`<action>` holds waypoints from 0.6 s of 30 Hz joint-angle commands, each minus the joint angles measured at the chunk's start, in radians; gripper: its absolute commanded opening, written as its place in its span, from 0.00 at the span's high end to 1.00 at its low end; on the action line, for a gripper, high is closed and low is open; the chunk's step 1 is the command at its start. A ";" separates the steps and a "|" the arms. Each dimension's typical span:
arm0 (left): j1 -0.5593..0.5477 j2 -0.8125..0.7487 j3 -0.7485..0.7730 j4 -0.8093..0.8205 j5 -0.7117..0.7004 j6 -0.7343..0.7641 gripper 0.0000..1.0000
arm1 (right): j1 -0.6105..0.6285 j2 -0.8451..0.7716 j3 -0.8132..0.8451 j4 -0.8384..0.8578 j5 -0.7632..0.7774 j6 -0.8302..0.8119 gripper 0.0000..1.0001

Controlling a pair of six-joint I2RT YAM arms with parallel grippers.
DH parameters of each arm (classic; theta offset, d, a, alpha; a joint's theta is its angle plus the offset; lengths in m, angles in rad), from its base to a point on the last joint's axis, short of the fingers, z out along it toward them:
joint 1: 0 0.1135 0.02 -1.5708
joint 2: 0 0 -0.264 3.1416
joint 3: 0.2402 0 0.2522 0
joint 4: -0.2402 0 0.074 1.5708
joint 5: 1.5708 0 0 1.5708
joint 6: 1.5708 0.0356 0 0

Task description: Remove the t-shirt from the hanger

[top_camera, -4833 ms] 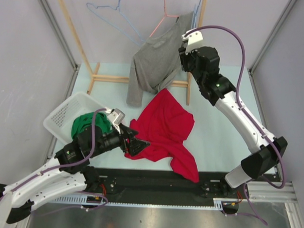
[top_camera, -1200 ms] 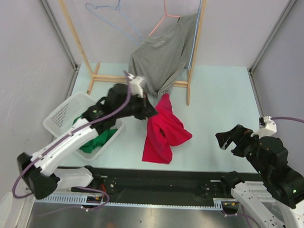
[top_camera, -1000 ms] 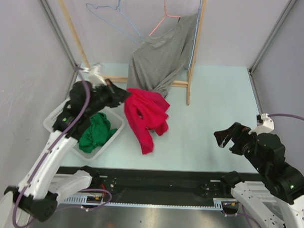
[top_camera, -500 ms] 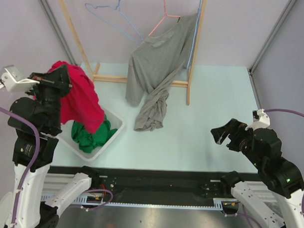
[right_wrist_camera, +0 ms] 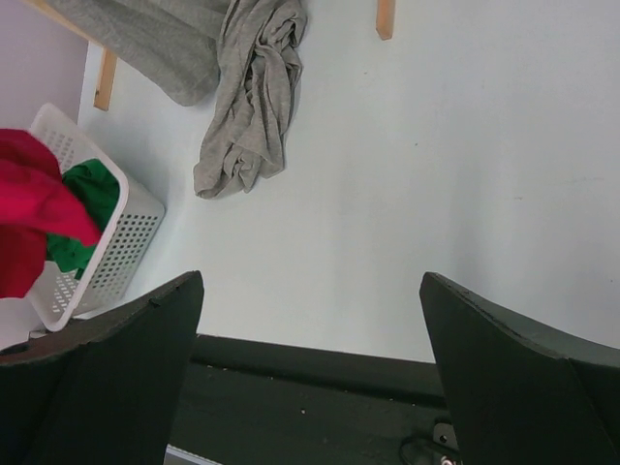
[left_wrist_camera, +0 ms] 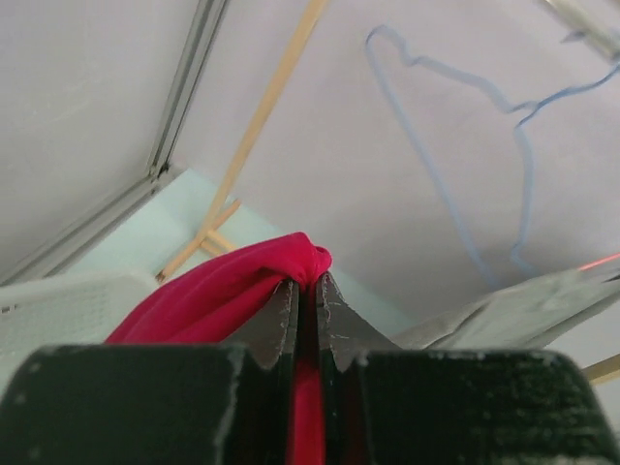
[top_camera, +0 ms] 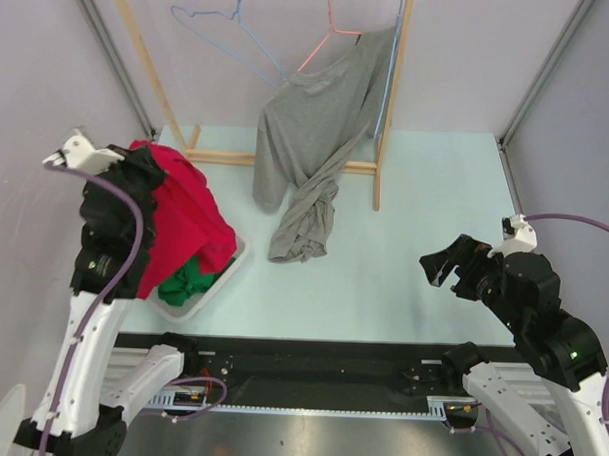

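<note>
Red t-shirt (top_camera: 189, 229): pinched by a bunched fold in the left fingers (left_wrist_camera: 306, 293), pressed almost together with only the cloth between them. Raised at the left side of the worktop (top_camera: 426, 192). Hangs in a loose crumpled mass, deep folds running downward, over the white basket (top_camera: 215, 283). Lower edge down at the basket's rim, covering most of the green garment (top_camera: 188, 282) lying inside. Colour plain and even, no print visible.

Grey t-shirt (top_camera: 318, 118): up on the wooden rack (top_camera: 389, 101) at the back of the worktop. Top corner caught high beside the right post, next to the pink hanger (top_camera: 326, 34); cannot tell whether the wire runs inside the cloth. Drapes slantwise down to the left, one sleeve hanging slack at the left. Lower part twisted into a rope-like roll, its end resting in a heap on the worktop in front of the rack's base bar. Seen from the right wrist as a wrinkled bundle (right_wrist_camera: 252, 87) lying flat.

Blue hanger (top_camera: 231, 40): bare wire, tilted, to the left of the pink one.

Right fingers (top_camera: 448, 261): spread wide, nothing between them. Held above the right side of the worktop, well apart from both shirts and the basket.
</note>
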 commanded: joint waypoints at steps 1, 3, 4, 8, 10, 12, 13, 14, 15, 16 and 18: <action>0.129 0.041 -0.081 0.044 0.147 -0.063 1.00 | 0.002 0.011 -0.004 0.039 -0.006 -0.027 0.00; 0.221 0.060 -0.113 0.040 0.220 -0.103 1.00 | 0.002 0.016 -0.006 0.042 -0.008 -0.028 0.00; 0.243 0.064 -0.124 0.038 0.261 -0.112 0.99 | 0.002 0.016 -0.006 0.044 -0.008 -0.031 0.00; 0.401 0.070 -0.189 0.018 0.342 -0.145 1.00 | 0.002 0.022 -0.015 0.053 -0.014 -0.036 0.00; 0.476 0.072 -0.222 0.017 0.361 -0.157 1.00 | 0.002 0.024 -0.020 0.062 -0.025 -0.036 0.01; 0.538 0.078 -0.266 -0.005 0.364 -0.186 1.00 | 0.002 0.027 -0.030 0.074 -0.037 -0.030 0.00; 0.559 0.093 -0.280 -0.022 0.364 -0.203 0.99 | 0.002 0.028 -0.032 0.080 -0.042 -0.030 0.00; 0.580 0.104 -0.303 -0.039 0.373 -0.245 0.96 | 0.002 0.033 -0.035 0.083 -0.046 -0.025 0.00; 0.618 0.122 -0.314 -0.084 0.384 -0.267 0.93 | 0.002 0.033 -0.038 0.090 -0.051 -0.022 0.00; 0.638 0.162 -0.318 -0.108 0.399 -0.289 0.90 | 0.002 0.036 -0.040 0.091 -0.055 -0.020 0.01; 0.672 0.211 -0.318 -0.158 0.419 -0.341 0.85 | 0.002 0.037 -0.041 0.096 -0.063 -0.016 0.01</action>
